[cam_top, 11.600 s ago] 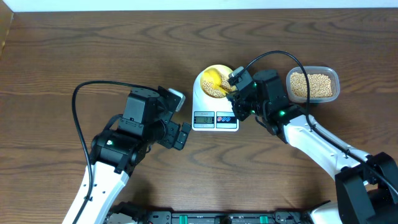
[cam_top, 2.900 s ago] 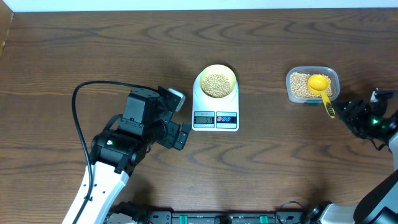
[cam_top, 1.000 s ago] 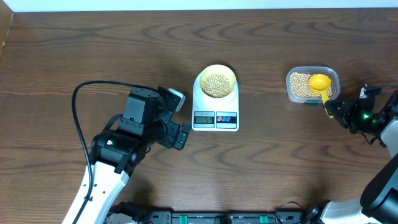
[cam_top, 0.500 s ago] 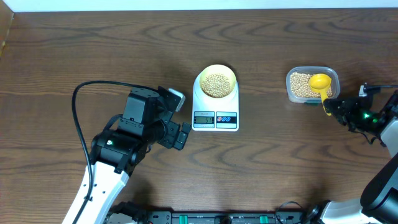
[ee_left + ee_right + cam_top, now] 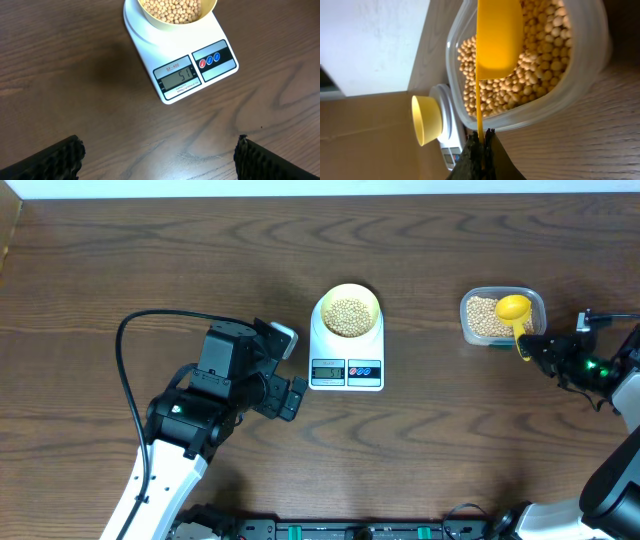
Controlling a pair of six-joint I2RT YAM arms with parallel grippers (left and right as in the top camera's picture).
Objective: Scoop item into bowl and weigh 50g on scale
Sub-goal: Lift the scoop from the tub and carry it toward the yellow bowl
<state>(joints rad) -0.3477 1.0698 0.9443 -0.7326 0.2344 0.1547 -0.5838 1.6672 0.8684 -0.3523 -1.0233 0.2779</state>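
Two fingers of the right end effector (image 5: 481, 136) were shut on the thin handle of the yellow scoop (image 5: 497, 35). Its long axis ran straight ahead, with its cup over the beans (image 5: 545, 65) in the clear tub (image 5: 592, 75). Well apart to the left, the left end effector (image 5: 157, 160) hung wide open over the counter (image 5: 450, 460). Just beyond it the scale (image 5: 145, 37) read 51, carrying the bean-filled bowl (image 5: 426, 120).

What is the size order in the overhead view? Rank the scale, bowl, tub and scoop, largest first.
1. scale
2. tub
3. bowl
4. scoop
All but the scoop lie at about table level, so nearness to the camera hardly skews this.
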